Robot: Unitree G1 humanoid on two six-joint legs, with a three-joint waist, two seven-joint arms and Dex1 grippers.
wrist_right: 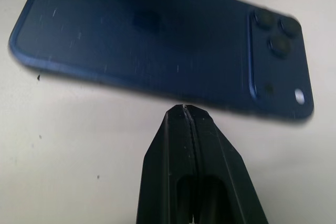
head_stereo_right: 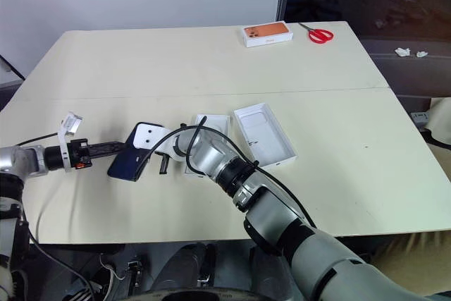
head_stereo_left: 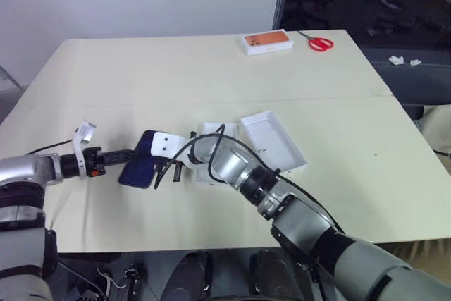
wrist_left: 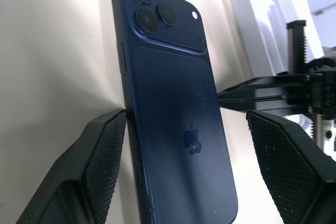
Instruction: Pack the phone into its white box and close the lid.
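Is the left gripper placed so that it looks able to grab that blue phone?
Probably yes: the left gripper stands open astride the phone, nothing between. The shut right gripper sits at its far edge.

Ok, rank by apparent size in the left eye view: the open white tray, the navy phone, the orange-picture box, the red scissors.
1. White tray
2. Phone, partly hidden by the grippers
3. Orange-picture box
4. Scissors

The box and scissors lie at the table's far edge, so they look smaller than they are.

The right arm covers much of the white box (head_stereo_left: pixel 211 132) beside the phone (head_stereo_left: pixel 141 163); the phone's lower end is cut off in the left wrist view.
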